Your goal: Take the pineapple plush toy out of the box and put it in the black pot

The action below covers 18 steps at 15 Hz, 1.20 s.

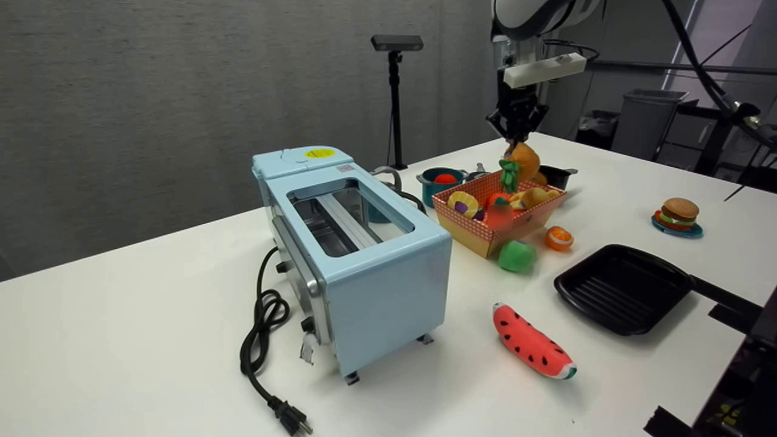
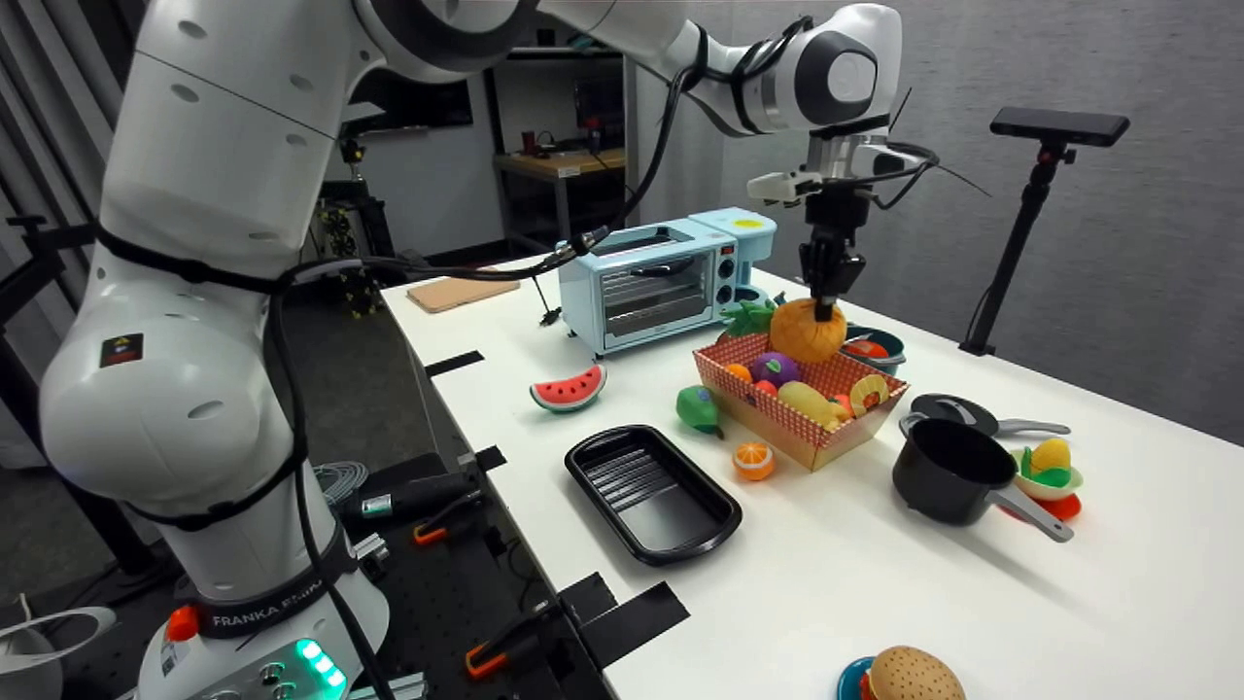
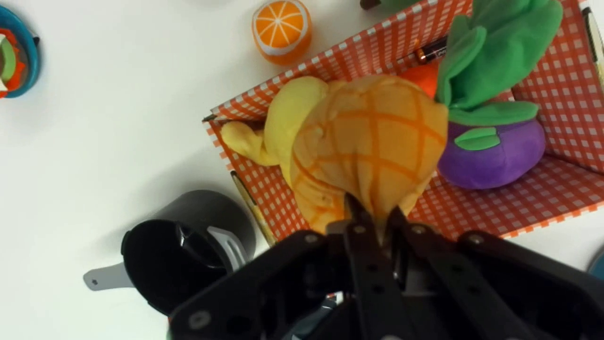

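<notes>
The pineapple plush toy is orange-yellow with a green leafy tuft. It shows in both exterior views and in the wrist view. My gripper is shut on a pinched fold of its body. The toy hangs over the red-checked, open-topped box, tuft tilted to one side. I cannot tell whether it touches the toys below. The black pot with a grey handle stands beside the box's end. It shows in the wrist view and partly, behind the box, in an exterior view.
The box holds a purple plush and a yellow plush. A lidded pan and a bowl stand near the pot. A teal pot, toaster, grill pan, watermelon slice and orange stand around.
</notes>
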{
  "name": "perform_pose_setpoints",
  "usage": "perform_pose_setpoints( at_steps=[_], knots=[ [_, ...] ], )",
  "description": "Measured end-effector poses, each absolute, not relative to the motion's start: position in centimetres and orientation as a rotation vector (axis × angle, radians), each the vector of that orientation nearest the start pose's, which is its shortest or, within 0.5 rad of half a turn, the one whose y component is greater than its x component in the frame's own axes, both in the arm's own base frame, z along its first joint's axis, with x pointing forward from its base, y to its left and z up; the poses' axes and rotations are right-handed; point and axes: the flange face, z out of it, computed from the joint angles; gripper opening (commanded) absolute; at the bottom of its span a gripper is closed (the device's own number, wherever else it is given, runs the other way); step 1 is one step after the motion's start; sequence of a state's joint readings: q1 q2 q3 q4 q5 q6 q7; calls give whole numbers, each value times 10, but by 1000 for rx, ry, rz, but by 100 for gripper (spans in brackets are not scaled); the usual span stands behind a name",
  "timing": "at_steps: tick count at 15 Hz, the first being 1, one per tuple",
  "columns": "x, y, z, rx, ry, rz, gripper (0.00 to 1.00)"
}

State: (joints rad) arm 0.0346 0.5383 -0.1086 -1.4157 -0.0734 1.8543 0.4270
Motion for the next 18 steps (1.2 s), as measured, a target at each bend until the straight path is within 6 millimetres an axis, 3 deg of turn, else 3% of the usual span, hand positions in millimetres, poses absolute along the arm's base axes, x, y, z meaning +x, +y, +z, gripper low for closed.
perform_pose_setpoints(
  at_steps=[11, 18],
  knots=[
    [657, -100, 400, -3058, 918, 171, 3],
    [643, -140, 405, -3004, 988, 176, 3]
  ],
)
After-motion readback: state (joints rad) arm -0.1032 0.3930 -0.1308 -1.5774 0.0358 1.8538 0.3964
